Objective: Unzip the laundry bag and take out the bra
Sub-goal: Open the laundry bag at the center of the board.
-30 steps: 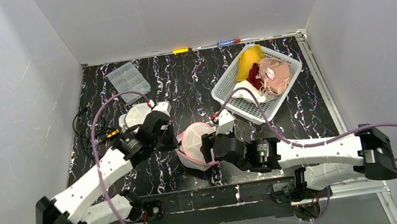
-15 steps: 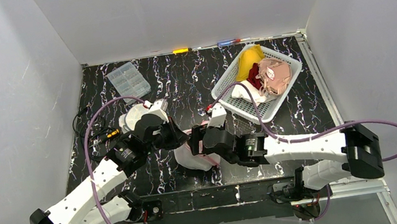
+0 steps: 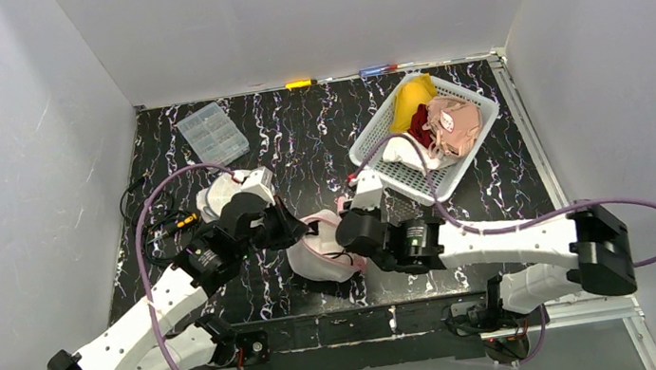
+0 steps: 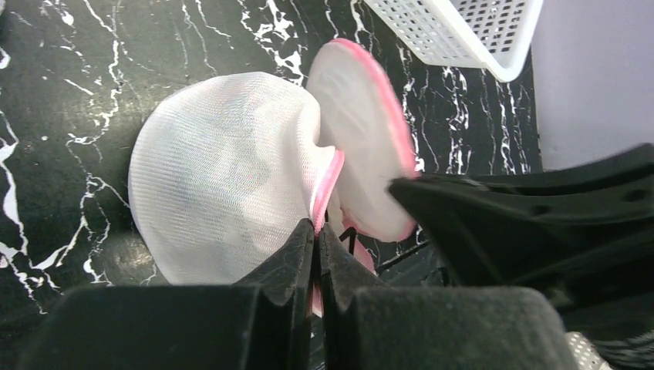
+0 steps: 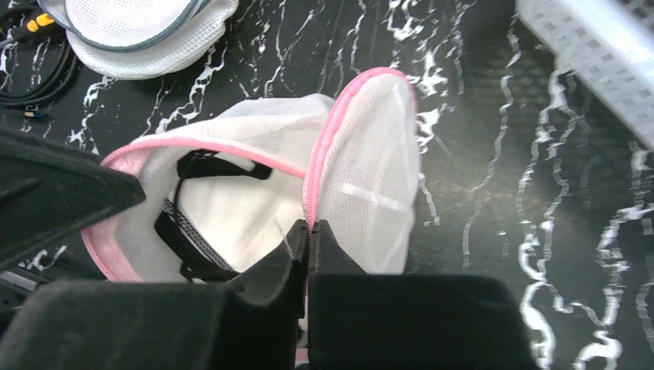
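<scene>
Mesh laundry bag (image 4: 216, 200), bra (image 5: 185, 227) inside, left tool (image 4: 316, 239), right tool (image 5: 308, 235) pinching rim

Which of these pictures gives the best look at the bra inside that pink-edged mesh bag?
The right wrist view: the laundry bag gapes open, and the bra shows its black straps inside. The left wrist view shows mostly the bag's mesh outside. From above, the bag is small and only a little of the bra's black parts can be made out.

Probably a robotics lab cell: plain white walls (image 3: 283, 19) around a black marbled table (image 3: 299, 141).
</scene>
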You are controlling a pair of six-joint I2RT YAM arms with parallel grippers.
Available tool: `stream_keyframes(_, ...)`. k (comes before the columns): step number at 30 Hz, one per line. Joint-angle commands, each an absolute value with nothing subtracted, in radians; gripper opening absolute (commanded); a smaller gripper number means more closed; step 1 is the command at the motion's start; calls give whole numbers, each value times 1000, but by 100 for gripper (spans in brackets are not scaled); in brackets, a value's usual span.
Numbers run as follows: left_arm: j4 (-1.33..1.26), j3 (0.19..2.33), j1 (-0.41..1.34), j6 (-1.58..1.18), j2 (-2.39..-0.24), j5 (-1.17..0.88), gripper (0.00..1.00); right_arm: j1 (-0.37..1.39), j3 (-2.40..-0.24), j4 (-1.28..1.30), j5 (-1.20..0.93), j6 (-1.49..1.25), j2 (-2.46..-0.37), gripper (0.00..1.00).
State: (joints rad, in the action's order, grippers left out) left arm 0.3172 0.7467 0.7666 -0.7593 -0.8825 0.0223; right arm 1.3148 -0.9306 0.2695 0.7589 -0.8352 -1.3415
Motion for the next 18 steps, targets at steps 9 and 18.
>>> stream_keyframes(9, 238, 726, 760, -767, -844, 144, 0, 1311, -885, 69, 701, -421, -1037, 1)
stream_keyframes(18, 169, 598, 760, -814, -815, 225, 0, 1311, -797, 35, 695, -379, -936, 1)
